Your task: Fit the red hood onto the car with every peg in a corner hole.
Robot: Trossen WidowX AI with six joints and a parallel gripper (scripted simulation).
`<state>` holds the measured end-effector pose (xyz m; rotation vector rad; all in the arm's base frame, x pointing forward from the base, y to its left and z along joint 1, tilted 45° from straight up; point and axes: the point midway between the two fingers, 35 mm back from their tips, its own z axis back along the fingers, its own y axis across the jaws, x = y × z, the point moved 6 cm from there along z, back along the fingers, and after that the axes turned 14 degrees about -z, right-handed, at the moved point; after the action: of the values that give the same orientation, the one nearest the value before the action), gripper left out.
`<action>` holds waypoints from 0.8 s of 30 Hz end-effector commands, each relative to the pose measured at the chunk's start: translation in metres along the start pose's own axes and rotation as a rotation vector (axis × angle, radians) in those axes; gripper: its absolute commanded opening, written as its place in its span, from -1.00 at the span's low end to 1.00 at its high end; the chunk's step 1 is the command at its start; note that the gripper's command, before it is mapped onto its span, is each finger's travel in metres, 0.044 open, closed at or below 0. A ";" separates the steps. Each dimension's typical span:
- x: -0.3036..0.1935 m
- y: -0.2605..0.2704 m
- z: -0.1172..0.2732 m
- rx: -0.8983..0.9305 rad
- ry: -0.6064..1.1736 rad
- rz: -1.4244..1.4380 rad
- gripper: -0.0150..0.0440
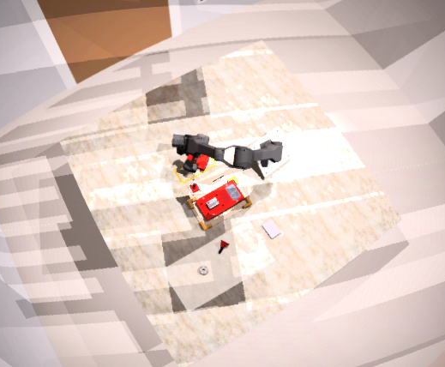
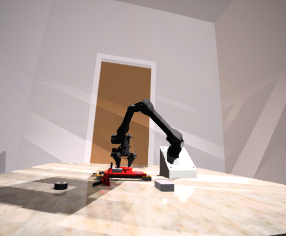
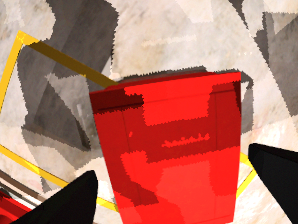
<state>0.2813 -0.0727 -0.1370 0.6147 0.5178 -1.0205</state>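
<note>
The red hood lies on the table, roof up, partly inside a yellow outline. My gripper is open and empty, pointing down low over the hood. In the wrist view one fingertip is on each side of the hood, with a gap to each edge. The red chassis sits beside the hood in the jig with orange-yellow corners. The pale engine block is on its deck. The pegs are too small to make out.
A small red block with a black knob is close to hood and jig. Beyond the jig are a red piece with a black handle, a ring and a pale block.
</note>
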 end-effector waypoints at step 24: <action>0.000 0.000 -0.008 0.000 0.000 0.000 0.55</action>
<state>0.2802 -0.0669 -0.1429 0.6153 0.5185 -1.0210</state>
